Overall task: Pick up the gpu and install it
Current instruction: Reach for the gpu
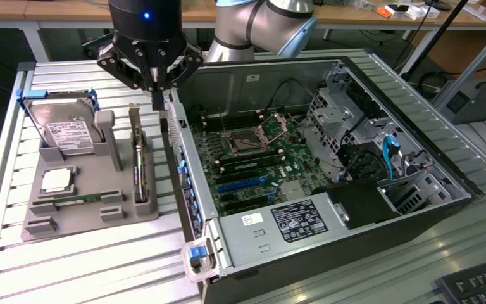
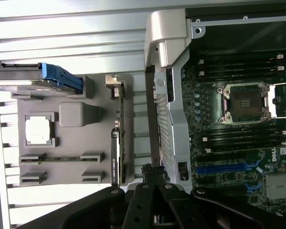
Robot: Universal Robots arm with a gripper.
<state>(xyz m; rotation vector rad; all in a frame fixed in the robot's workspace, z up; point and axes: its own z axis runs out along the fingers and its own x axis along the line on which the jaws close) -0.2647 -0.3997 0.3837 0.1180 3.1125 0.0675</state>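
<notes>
Pincer (image 1: 156,101) was pinched shut and empty, nothing between the tips. It hung above the grey tray's (image 1: 83,220) case-side edge, over the gap to the PC case (image 1: 243,79), touching nothing. gpu (image 1: 137,158) stood on edge in the tray slot nearest that edge, not yet picked up. Its bracket sat at the hard-drive end of the tray, leaving the top edge exposed for a grab from above. Hard drive (image 1: 66,130) was propped upright at one tray end. CPU (image 1: 57,180) lay flat and RAM stick (image 1: 73,200) stood on edge in holders on the tray's other side. The case lay open beside the tray, motherboard (image 1: 252,158) face up, so its slots looked reachable from above.
</notes>
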